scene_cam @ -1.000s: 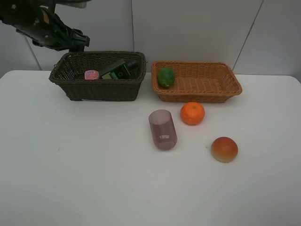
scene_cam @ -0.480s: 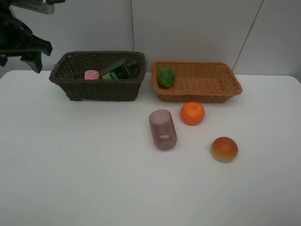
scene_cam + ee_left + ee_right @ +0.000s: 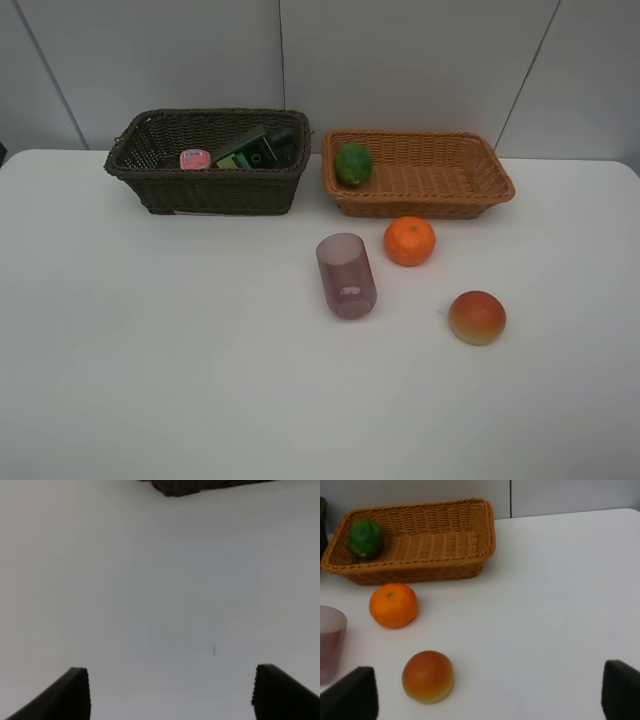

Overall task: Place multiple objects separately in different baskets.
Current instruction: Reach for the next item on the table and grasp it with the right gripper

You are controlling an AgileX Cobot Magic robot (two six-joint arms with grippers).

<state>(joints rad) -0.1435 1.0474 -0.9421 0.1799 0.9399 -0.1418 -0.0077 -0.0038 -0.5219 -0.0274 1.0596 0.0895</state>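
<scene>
The dark brown basket point(image 3: 220, 190) holds the pink white-capped bottle point(image 3: 195, 158) and the black green-labelled bottle point(image 3: 250, 152). The light tan basket point(image 3: 430, 205) holds the green fruit point(image 3: 353, 163) at its left end. On the table in front of it lie the orange point(image 3: 409, 240), the purple cup point(image 3: 346, 275) on its side, and the red-orange fruit point(image 3: 477, 317). Neither arm shows in the exterior view. My left gripper point(image 3: 170, 700) is open and empty over bare table. My right gripper point(image 3: 485, 700) is open and empty, with the red-orange fruit point(image 3: 427, 676) just ahead of it.
The white table point(image 3: 150, 350) ends at a grey panelled wall behind the baskets. In the left wrist view only an edge of the dark basket point(image 3: 200, 485) shows. The right wrist view also shows the orange point(image 3: 393, 605), the cup point(image 3: 330, 640) and the tan basket point(image 3: 490, 525).
The left arm has drawn back from above the dark basket to the left and has left the exterior view. The objects have not moved.
</scene>
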